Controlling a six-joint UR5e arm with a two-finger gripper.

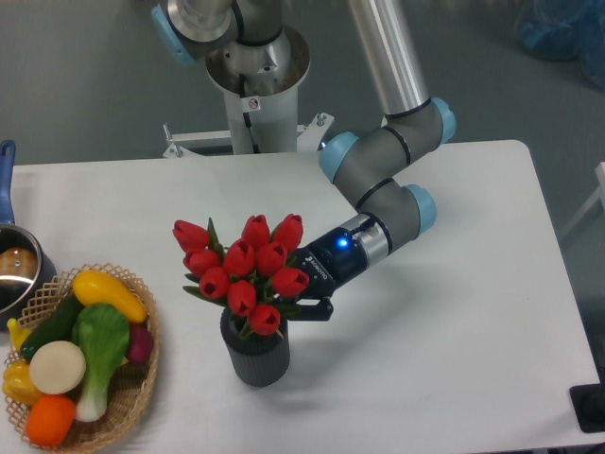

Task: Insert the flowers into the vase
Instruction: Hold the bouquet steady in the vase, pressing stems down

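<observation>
Camera view, fixed above the white table (454, 312): the flowers (248, 270), a bunch of red tulips with closed buds and green leaves, stand with their stems down in the vase (255, 352), a dark grey ribbed cylinder near the table's front edge. The buds crowd just above the thick round rim, the lowest one almost touching it. From the right, the arm (383, 189) reaches down at a slant, a blue light glowing on its wrist, and the gripper (301, 307) sits just beside the bunch at the level of the leaves, right over the vase's rim. Its dark fingers (317, 309) are partly hidden by foliage, so whether they clamp the stems or stand apart cannot be told. At the left, well apart from the vase, a wicker basket (132, 397) holds colourful vegetables, and a steel pot (17, 274) with a blue handle sits at the table's edge behind it.
</observation>
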